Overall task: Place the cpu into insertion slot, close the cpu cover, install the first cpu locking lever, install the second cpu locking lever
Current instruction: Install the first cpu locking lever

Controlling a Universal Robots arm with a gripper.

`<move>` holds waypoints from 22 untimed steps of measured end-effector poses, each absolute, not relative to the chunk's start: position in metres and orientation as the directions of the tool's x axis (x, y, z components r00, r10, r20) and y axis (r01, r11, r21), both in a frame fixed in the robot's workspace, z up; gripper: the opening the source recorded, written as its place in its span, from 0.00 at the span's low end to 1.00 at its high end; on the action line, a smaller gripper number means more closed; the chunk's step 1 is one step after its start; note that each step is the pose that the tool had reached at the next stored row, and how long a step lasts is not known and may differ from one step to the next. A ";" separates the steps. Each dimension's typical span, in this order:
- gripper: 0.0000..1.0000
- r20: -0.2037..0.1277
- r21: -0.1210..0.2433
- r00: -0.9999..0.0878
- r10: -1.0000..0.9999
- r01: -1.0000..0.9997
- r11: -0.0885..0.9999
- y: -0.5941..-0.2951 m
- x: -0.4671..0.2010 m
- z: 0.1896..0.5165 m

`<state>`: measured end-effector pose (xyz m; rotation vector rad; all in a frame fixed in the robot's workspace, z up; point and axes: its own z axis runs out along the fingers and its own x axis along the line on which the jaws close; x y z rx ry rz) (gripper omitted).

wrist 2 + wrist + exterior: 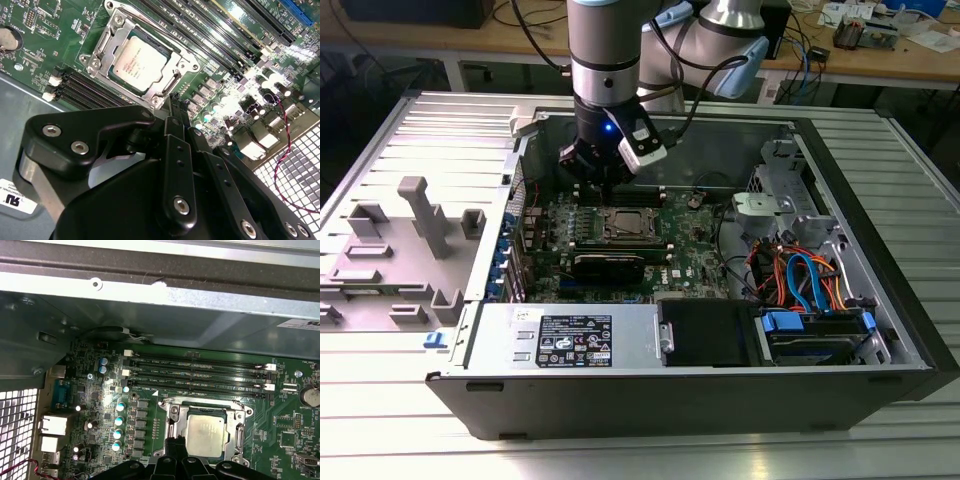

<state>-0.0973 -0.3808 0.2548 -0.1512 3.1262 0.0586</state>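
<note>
The cpu (137,62), a flat square chip with a silver-grey top, lies in the insertion slot (193,65) on the green motherboard. It also shows in the first wrist view as the cpu (206,432), and in the exterior view as the cpu (628,224). The cpu cover (102,47), a silvery frame with a central window, lies down flat around the chip. I cannot tell how the locking levers stand. My gripper (172,100) hovers just beside the socket's edge with its black fingers together and nothing between them. From outside, the gripper (603,182) hangs above the board, behind the socket.
Long black memory slots (195,372) run beside the socket. A black expansion card (610,265) lies in front of it. The power supply (570,335) and drive cage with cables (800,285) fill the case front and right. The case wall (150,290) rises close behind the gripper.
</note>
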 end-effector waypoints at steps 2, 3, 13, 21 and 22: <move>0.11 -0.013 0.037 -0.995 -0.096 -0.097 0.995 -0.381 -0.097 0.255; 0.11 -0.013 0.037 -0.995 -0.096 -0.097 0.995 -0.381 -0.097 0.255; 0.11 -0.013 0.039 -0.995 -0.096 -0.097 0.995 -0.381 -0.120 0.256; 0.11 -0.013 0.039 -0.997 -0.074 -0.074 0.996 -0.378 -0.125 0.262; 0.11 -0.013 0.039 -0.998 -0.066 -0.067 0.997 -0.376 -0.125 0.262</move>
